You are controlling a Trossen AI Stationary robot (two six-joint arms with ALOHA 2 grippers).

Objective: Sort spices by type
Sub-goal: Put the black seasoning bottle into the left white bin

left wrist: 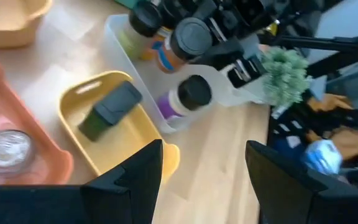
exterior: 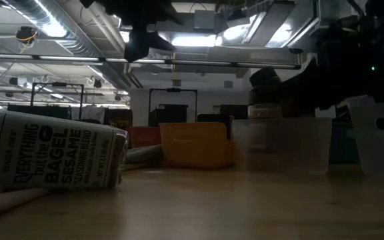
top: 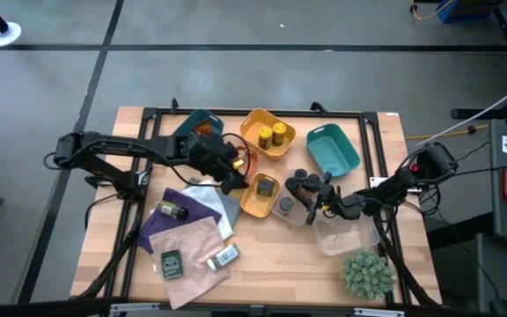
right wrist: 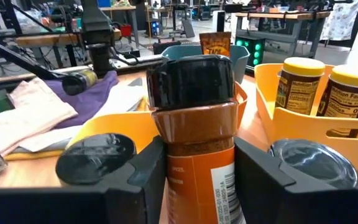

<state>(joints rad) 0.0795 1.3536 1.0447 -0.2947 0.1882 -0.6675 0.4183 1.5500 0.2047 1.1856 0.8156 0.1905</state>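
Observation:
My right gripper [right wrist: 194, 180] is shut on an amber-orange jar [right wrist: 194, 124] with a black lid. It is held up above several dark-lidded jars [top: 299, 183] in a clear tray [left wrist: 120, 37]. My left gripper [left wrist: 204, 180] hangs open above the table beside the small yellow tray [left wrist: 79, 99], where a dark-lidded, block-shaped container stands. Two yellow jars [right wrist: 303, 81] stand in the far yellow tray [top: 268, 134]. On the cloths lie a jar on its side [top: 172, 210], a green packet [top: 172, 262] and a white-labelled jar [top: 225, 256]. My right gripper pinches the amber-orange jar's body [right wrist: 194, 162] just below its shoulder between the two fingers [right wrist: 138, 180], one on each side. The fingers come level from the table's right side. The jar is upright; its base is hidden below the fingers.
A teal tray [top: 333, 148] sits at the far right, an empty clear tray [top: 346, 236] and a green spiky plant [top: 366, 273] near the right edge. An orange tray [left wrist: 17, 118] holds a clear jar [left wrist: 5, 149]. Purple [top: 187, 216] and pink [top: 192, 251] cloths cover the near left.

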